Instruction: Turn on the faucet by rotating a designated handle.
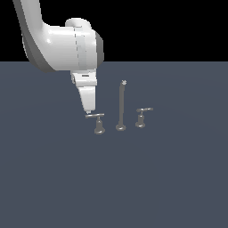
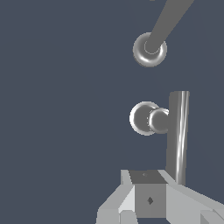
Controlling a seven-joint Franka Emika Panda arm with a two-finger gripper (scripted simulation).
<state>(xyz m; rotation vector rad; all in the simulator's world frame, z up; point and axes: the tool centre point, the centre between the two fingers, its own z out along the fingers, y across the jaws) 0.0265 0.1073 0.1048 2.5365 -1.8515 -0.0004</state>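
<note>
Beside the handle [image 1: 95,116] stands the spout [image 1: 121,104] (apart); hand [image 1: 88,111] at the lever's end, spread unclear.

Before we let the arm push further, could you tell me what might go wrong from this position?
The gripper sits right at one end of the handle's thin lever bar, so it could slip off the tip. The spout stands close beside it in the exterior view; a wide sweep might strike it.

Flat dark blue-grey floor [image 1: 53,178] carries the faucet [image 1: 120,107], the handle [image 1: 99,122] and a smaller handle [image 1: 141,117]
</note>
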